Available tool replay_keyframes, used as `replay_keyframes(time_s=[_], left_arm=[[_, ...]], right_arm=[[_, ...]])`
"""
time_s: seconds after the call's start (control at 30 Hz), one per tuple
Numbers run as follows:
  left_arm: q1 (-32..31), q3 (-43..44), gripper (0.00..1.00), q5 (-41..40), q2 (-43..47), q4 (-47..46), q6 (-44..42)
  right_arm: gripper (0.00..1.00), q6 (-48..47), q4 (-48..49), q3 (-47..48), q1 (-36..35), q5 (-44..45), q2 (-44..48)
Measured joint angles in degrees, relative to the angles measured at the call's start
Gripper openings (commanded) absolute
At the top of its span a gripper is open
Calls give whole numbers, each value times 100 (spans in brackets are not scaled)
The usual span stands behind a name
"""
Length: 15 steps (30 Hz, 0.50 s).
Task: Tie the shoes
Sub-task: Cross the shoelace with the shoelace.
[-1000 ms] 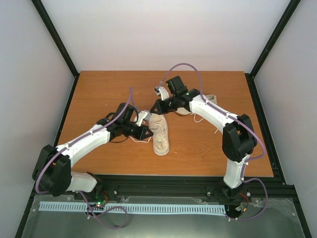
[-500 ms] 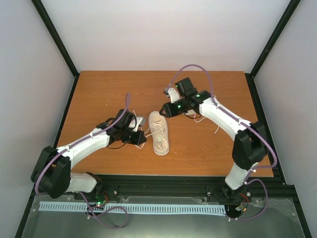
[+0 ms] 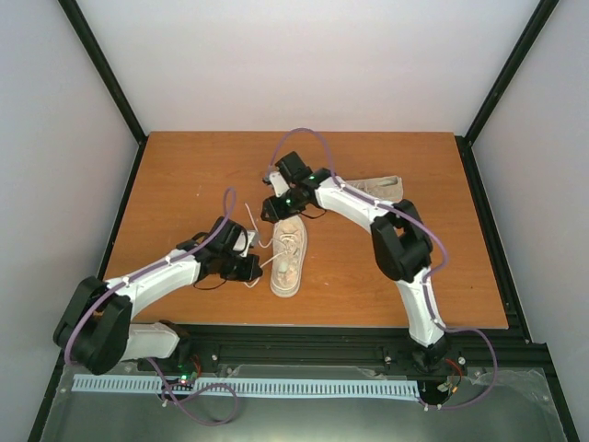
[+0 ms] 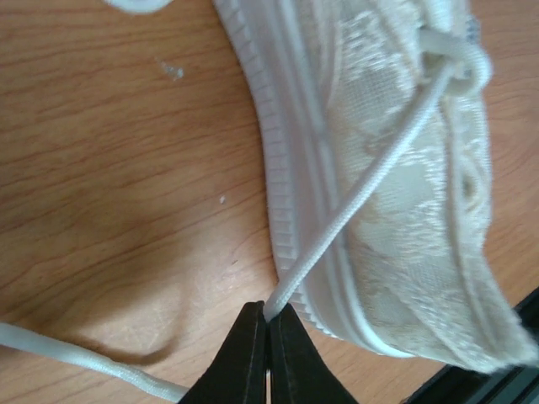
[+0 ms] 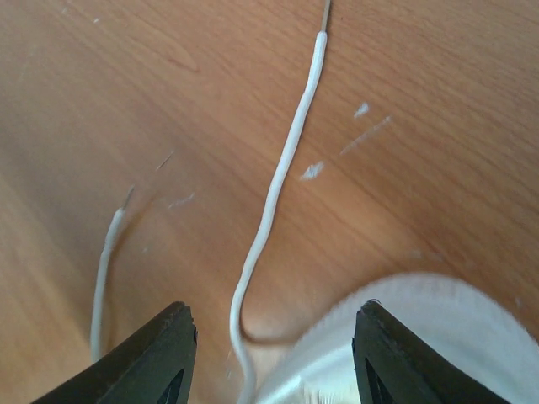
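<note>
One cream shoe [image 3: 288, 259] lies mid-table, its heel toward the near edge. The other shoe [image 3: 375, 184] lies on its side at the back right, behind the right arm. My left gripper [image 3: 250, 269] sits just left of the near shoe [image 4: 404, 194], shut on a white lace [image 4: 362, 198] that runs taut from the eyelets to the fingertips [image 4: 253, 337]. My right gripper [image 3: 271, 209] hovers at that shoe's toe end, open and holding nothing. Between its jaws, a loose lace [image 5: 278, 185] lies on the wood beside the shoe's rim [image 5: 413, 307].
A second lace end [image 5: 105, 261] lies left of the right gripper, and another slack strand [image 4: 76, 353] trails under the left gripper. The wooden table [image 3: 184, 175] is fenced by black frame posts and white walls.
The right gripper has opened, let go of its lace and swung left to the near shoe's toe. The left gripper pulled its lace toward the near left, and the shoe turned slightly.
</note>
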State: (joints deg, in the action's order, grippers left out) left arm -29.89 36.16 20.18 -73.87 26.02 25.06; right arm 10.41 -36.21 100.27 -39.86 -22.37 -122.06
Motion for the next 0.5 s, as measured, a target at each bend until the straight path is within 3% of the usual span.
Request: replay_keyframes(time_s=[0.27,0.5], left_arm=[[0,-203,3,216,610,-299,20],[0,-227,3,280,649,-341,20]], right_arm=[[53,20,-184,1377,-352,531,-1316],[56,-59,-219,1755,-479,852,-1742]])
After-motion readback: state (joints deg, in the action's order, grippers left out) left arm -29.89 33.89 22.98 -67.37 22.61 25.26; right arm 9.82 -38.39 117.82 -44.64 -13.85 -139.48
